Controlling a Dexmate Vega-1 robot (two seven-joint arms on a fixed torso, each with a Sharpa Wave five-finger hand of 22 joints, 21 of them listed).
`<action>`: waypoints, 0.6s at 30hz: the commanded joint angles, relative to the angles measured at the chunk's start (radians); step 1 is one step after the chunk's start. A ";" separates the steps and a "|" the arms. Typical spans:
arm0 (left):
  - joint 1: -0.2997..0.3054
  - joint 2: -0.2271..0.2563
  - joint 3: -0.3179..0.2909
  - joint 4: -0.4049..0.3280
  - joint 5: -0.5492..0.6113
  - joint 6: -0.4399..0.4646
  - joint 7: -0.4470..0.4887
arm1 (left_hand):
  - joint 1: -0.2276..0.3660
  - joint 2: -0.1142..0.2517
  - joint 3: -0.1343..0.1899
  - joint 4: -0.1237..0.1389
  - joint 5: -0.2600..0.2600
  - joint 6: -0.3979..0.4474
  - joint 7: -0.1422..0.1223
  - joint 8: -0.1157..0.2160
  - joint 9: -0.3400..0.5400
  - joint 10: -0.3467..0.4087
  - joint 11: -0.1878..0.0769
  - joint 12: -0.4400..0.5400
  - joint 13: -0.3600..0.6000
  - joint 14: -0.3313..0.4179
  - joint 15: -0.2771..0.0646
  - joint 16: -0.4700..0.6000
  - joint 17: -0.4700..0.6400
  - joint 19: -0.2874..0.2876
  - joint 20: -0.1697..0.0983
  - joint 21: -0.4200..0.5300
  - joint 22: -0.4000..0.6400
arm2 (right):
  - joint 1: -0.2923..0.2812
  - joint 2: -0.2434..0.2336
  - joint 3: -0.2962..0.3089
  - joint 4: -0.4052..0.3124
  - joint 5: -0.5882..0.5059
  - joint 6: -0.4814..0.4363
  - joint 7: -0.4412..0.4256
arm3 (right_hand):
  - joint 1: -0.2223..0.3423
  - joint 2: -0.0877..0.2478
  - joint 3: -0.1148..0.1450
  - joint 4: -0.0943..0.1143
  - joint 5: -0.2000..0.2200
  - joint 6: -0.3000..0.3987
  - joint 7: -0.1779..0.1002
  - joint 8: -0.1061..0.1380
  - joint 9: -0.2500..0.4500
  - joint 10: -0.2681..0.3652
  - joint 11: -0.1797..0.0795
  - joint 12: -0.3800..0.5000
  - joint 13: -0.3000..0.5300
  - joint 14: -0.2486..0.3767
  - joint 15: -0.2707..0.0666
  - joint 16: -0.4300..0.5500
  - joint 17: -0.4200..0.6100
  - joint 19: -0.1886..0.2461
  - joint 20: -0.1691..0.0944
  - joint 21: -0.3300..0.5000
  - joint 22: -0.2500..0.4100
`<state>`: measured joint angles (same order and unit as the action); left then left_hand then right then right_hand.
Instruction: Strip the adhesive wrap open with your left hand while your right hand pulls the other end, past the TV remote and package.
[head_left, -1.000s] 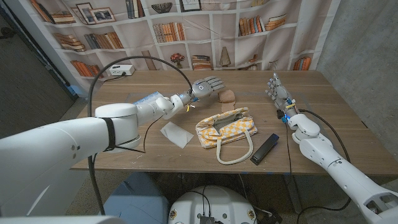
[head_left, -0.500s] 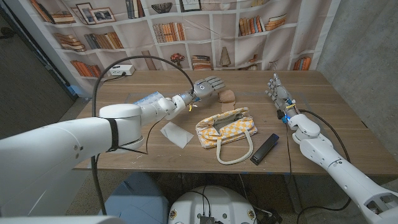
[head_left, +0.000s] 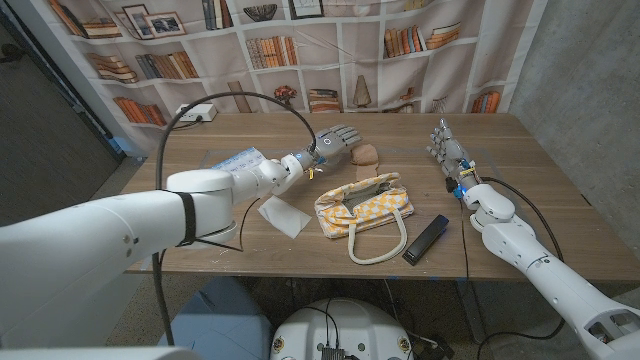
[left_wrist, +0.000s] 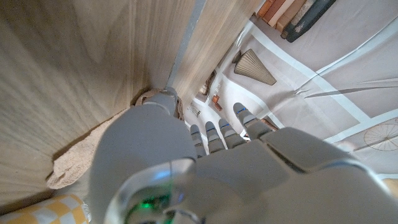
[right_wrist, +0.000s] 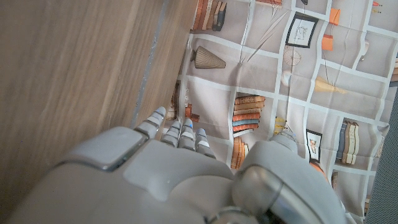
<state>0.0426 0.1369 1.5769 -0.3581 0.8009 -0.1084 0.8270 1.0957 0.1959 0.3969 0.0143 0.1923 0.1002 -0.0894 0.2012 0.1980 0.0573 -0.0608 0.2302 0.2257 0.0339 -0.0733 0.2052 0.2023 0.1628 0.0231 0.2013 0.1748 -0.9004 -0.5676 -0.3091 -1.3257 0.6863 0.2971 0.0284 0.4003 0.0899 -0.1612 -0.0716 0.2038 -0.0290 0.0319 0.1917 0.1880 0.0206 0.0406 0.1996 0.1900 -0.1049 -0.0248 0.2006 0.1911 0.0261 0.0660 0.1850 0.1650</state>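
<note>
Left wrist view: left hand (left_wrist: 205, 174) hides most of the tan wrap (left_wrist: 74, 165).

A staged lab: printed bookshelf backdrop (head_left: 300, 50) behind a wooden table (head_left: 520, 170).

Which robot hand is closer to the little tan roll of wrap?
The left hand. It hovers right beside the tan roll, just to the roll's left. The right hand is farther off on the roll's other side.

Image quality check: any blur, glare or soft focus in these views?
Head view: sharp, evenly lit, soft shadows under the yellow checked bag. Left wrist view: left hand close and soft, table grain blurred. Right wrist view: right hand soft, backdrop sharper.
</note>
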 joint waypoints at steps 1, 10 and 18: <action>0.007 -0.021 0.001 0.003 -0.050 0.023 -0.052 | -0.012 -0.002 0.010 0.010 0.009 -0.026 -0.004 -0.010 0.005 -0.003 -0.005 0.001 0.003 0.004 -0.001 -0.001 0.000 0.004 0.003 0.001 0.002 | 0.004 0.001 -0.001 0.008 0.004 0.001 0.009 | -0.006 0.005 0.004 0.001 -0.002 0.004 -0.004 0.004 0.002 0.001 -0.008 0.001 0.004 -0.006 -0.007 -0.001 0.002 0.007 0.004 0.002 0.004; 0.004 -0.029 0.003 0.002 -0.073 0.015 -0.038 | -0.005 -0.006 0.037 -0.003 0.016 -0.137 -0.006 -0.033 0.004 -0.023 -0.007 -0.005 0.004 -0.005 0.003 -0.011 -0.007 -0.010 0.005 -0.003 0.002 | 0.007 0.001 -0.003 0.010 0.005 0.001 0.014 | -0.007 0.005 0.004 0.001 -0.002 0.006 -0.004 0.005 0.002 0.001 -0.009 0.001 0.004 -0.006 -0.006 -0.001 0.002 0.007 0.005 0.002 0.004; 0.006 -0.032 0.009 0.002 -0.071 0.009 -0.023 | 0.007 -0.008 0.046 -0.019 0.015 -0.165 -0.012 -0.031 0.003 -0.030 -0.003 -0.007 0.004 -0.009 0.004 -0.013 -0.010 -0.013 0.004 -0.004 0.002 | -0.001 -0.003 0.001 0.003 0.008 0.001 0.013 | -0.007 0.005 0.004 0.001 -0.002 0.008 -0.006 0.005 0.002 0.003 -0.014 0.001 0.004 -0.005 -0.006 -0.001 0.002 0.007 0.005 0.002 0.004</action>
<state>0.0469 0.1117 1.5797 -0.3563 0.7395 -0.0930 0.7920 1.0918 0.1919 0.4388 -0.0001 0.2002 -0.0539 -0.1001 0.1728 0.1978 0.0317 -0.0644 0.2254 0.2256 0.0282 -0.0677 0.1965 0.1904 0.1512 0.0270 0.2013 0.1746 -0.8953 -0.5670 -0.3107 -1.3182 0.6910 0.2975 0.0403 0.4003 0.0899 -0.1612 -0.0716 0.2038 -0.0234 0.0265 0.1917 0.1880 0.0196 0.0309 0.1996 0.1900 -0.1050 -0.0248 0.2006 0.1911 0.0261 0.0660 0.1850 0.1650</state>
